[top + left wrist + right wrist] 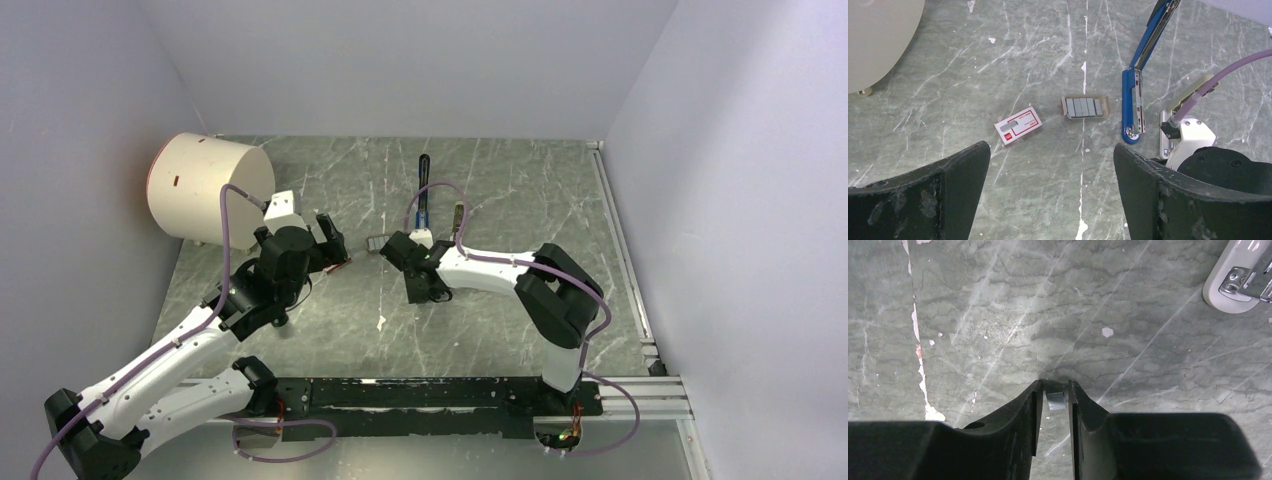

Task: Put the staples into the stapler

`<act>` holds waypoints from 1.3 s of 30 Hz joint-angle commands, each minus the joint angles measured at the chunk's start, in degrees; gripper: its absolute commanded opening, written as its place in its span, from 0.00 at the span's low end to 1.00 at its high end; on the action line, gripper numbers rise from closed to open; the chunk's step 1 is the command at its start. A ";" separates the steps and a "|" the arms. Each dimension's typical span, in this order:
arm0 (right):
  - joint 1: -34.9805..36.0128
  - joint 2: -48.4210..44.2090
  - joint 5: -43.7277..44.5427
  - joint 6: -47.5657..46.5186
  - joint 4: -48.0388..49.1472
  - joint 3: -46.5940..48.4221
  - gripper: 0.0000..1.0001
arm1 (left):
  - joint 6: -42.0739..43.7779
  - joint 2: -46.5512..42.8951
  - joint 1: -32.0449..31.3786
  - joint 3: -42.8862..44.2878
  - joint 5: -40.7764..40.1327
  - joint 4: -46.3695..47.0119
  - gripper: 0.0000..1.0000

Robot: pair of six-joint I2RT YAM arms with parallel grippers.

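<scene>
The blue stapler (1133,102) lies hinged open on the table, its upper half (1155,30) angled away; it also shows in the top view (420,205). A small cardboard tray of staple strips (1084,106) lies just left of it, and a red-and-white staple box (1018,125) lies further left. My right gripper (1054,390) is partly open around a short silver staple strip (1056,400) on the table, near the stapler's near end (422,285). My left gripper (1050,155) is wide open and empty, above the table in front of the box and tray.
A pale off-white slim bar (1235,275) lies right of the stapler (458,222). A large cream cylinder (205,188) stands at the back left. Grey walls close in the table on three sides. A metal rail (620,250) runs along the right edge.
</scene>
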 commanded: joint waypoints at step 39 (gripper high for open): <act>-2.78 -5.70 4.92 -2.23 1.93 -0.80 0.18 | -0.07 0.37 0.42 0.28 0.74 0.96 0.98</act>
